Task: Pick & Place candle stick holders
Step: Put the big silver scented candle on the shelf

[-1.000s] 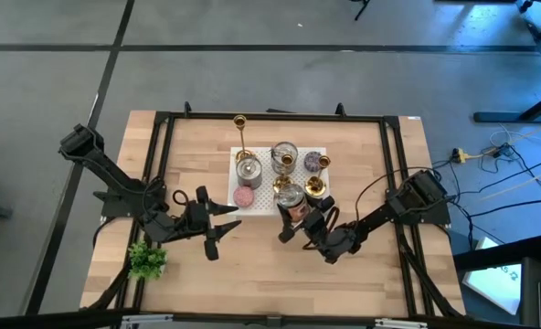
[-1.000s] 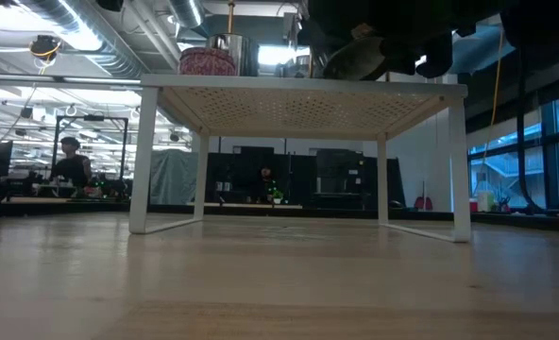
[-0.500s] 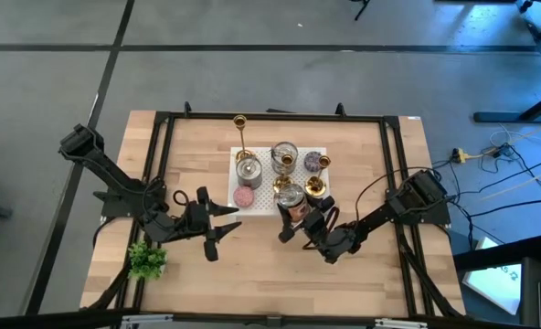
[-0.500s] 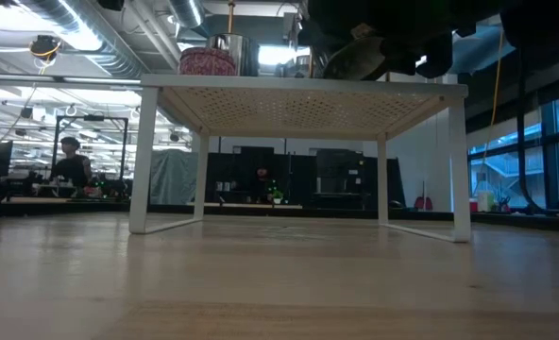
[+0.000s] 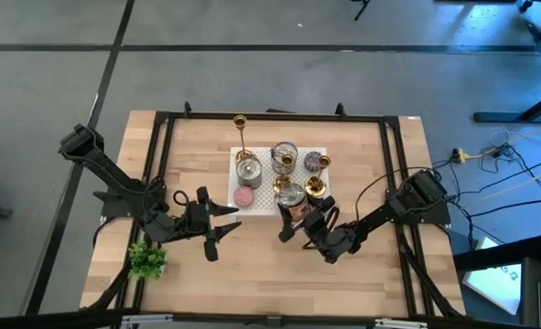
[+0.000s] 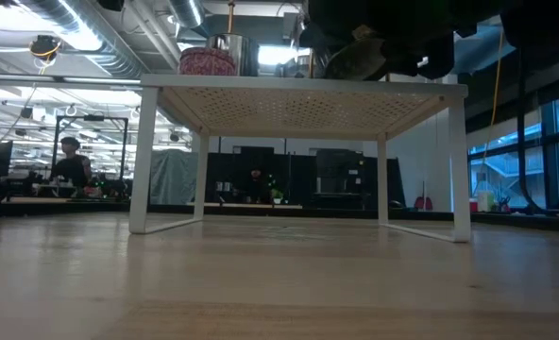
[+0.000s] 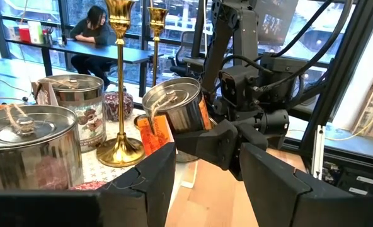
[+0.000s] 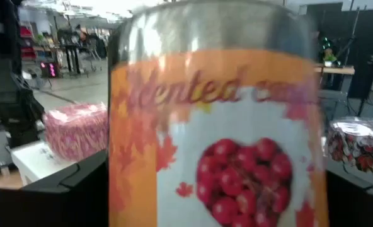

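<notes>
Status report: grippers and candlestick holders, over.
Left gripper open, empty. Right gripper shut on tilted silver tin with orange label. Slim gold candlestick holders upright on white rack.

Two black jointed arms (image 5: 115, 187) — boxy dark hands, looping black cables

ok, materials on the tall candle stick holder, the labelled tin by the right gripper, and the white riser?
Tall candle stick holder: looks like polished brass or gold-plated metal, with mirror-like highlights. Labelled tin: brushed silver metal with a printed orange paper label; it looks tilted. White riser: probably painted perforated sheet metal on thin legs; the hole pattern shows from below.
</notes>
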